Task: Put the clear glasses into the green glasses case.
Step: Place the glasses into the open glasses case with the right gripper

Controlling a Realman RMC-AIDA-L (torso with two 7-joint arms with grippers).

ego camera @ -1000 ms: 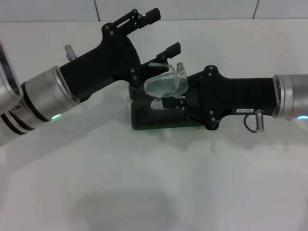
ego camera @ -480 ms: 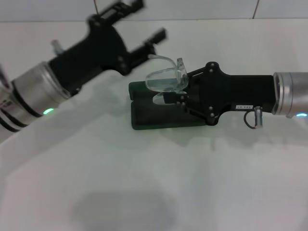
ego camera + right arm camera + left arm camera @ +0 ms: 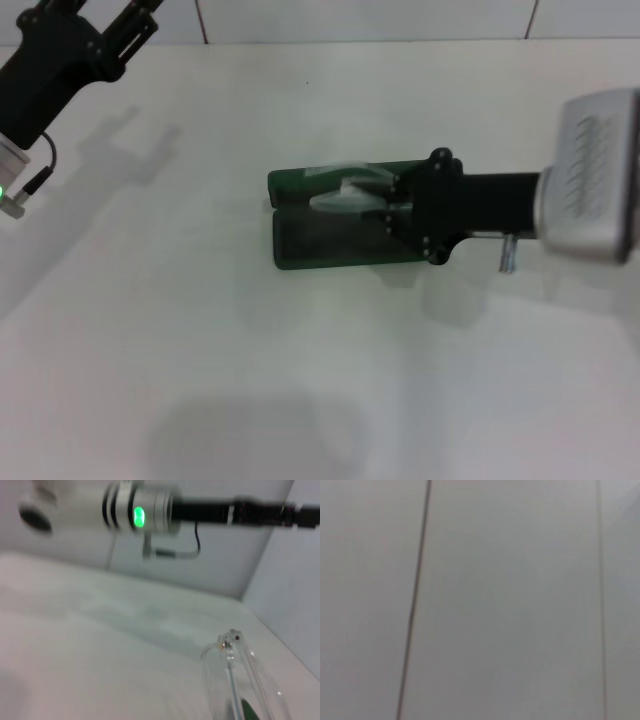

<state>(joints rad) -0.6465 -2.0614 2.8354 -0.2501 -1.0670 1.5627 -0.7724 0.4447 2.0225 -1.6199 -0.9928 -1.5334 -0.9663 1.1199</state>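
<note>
Over the open case at mid-bench, your right tool (image 3: 385, 205) reaches in from the right and pinches the clear, colourless plastic wraparound glasses (image 3: 342, 191) at their right-hand end. They sit low over the dark green rectangular clamshell case (image 3: 325, 241), along its far half; whether they already rest on the lining you cannot tell from the head view. The right wrist view shows one thin transparent arm and its hinge (image 3: 229, 642) close to the camera.

Expect the glasses to be very light and somewhat springy: the thin arms will likely flex and the smooth lens may slip, so a hold at the thicker frame corner by the hinge looks safer than one on the lens. The case looks stiff but light enough to skate on the white bench (image 3: 300, 380).

Your left tool (image 3: 105, 30) sits at the far left, well apart, fingers spread and empty.
</note>
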